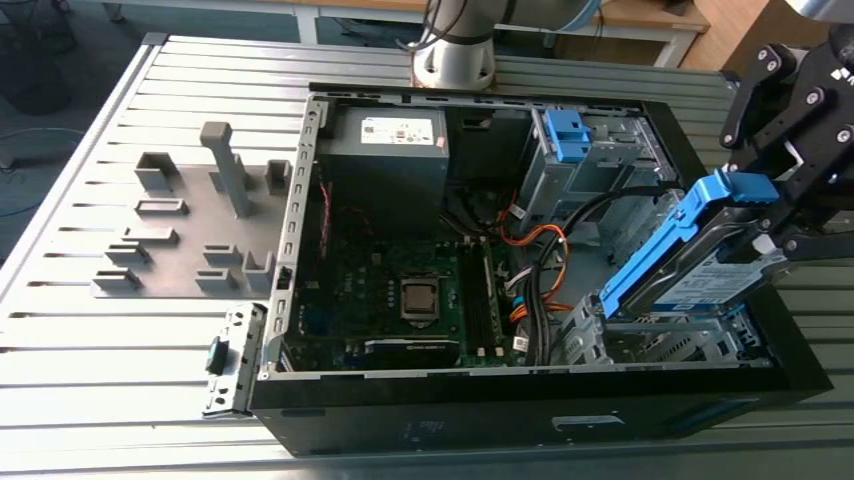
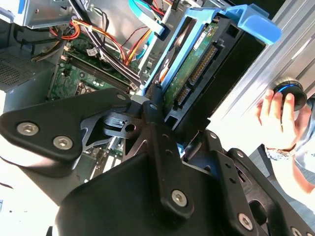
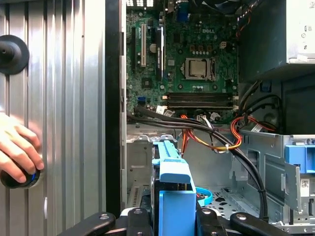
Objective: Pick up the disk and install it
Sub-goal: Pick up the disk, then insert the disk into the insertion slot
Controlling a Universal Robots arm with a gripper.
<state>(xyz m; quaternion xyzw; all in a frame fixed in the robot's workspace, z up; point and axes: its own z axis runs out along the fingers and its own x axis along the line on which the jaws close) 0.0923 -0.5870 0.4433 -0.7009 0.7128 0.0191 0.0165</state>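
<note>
Scanning from the exterior view's left, I see the open computer case (image 1: 534, 412) on the tabletop (image 1: 80, 400); at its right my tool (image 1: 785, 232) pinches the disk (image 1: 694, 250), tilted above the drive cage (image 1: 667, 335); pickup is done, seating remains undone.

**The disk in the gripper, before the open case**

We see the disk (image 3: 173, 196) edge-on in its blue plastic bracket. The two black fingers (image 3: 139, 219) of the gripper (image 3: 172, 219) press on both its sides. Beyond it is the open black computer case (image 3: 113, 98), with a green motherboard (image 3: 197, 59), orange and black cables (image 3: 216, 140) and a grey metal drive cage (image 3: 256, 167). Outside the case, on the ribbed metal table (image 3: 69, 98), a person's hand (image 3: 17, 152) rests on a round black knob (image 3: 12, 181).
</note>
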